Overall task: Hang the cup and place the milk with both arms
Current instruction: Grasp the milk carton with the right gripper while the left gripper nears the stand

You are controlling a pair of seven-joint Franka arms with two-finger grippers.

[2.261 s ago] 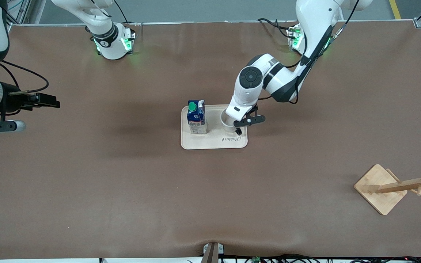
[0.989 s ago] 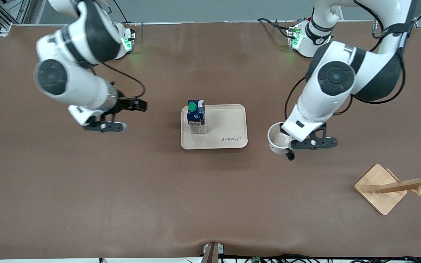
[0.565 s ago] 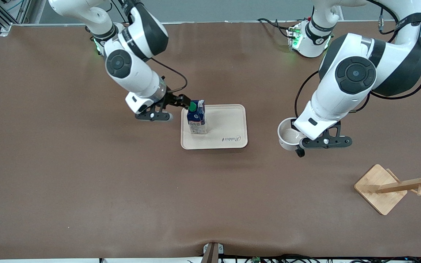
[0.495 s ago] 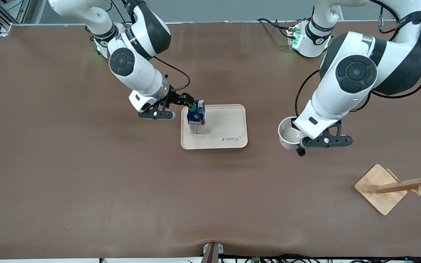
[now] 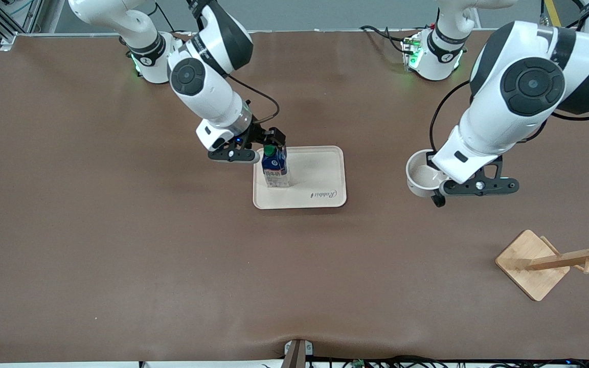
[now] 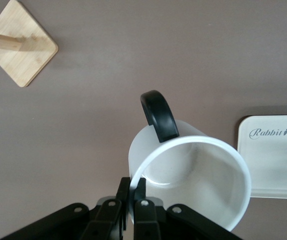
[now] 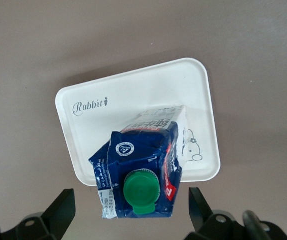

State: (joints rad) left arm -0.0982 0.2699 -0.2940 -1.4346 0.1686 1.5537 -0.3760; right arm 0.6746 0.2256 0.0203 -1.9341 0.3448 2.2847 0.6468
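The milk (image 5: 275, 167) stands upright on the beige tray (image 5: 320, 174), at the tray's end toward the right arm. My right gripper (image 5: 270, 141) is open just above the carton's top. In the right wrist view the fingers (image 7: 62, 210) stand wide on either side of the milk (image 7: 138, 165) and its green cap (image 7: 142, 192). My left gripper (image 5: 437, 187) is shut on the rim of the white cup (image 5: 420, 174) and holds it above the bare table, between the tray and the rack. In the left wrist view the cup (image 6: 193, 175) is pinched at the rim, with its black handle (image 6: 159, 115) farther up in the picture. Its face is hidden.
A wooden cup rack (image 5: 535, 263) with angled pegs stands near the front camera at the left arm's end; its base also shows in the left wrist view (image 6: 21, 50). The tray's "Rabbit" end (image 6: 273, 165) holds nothing. The brown table (image 5: 120, 245) spreads wide around.
My left gripper lifted the cup off the tray and carried it toward the left arm's end. My right arm swung in from its end of the table to the milk's top.
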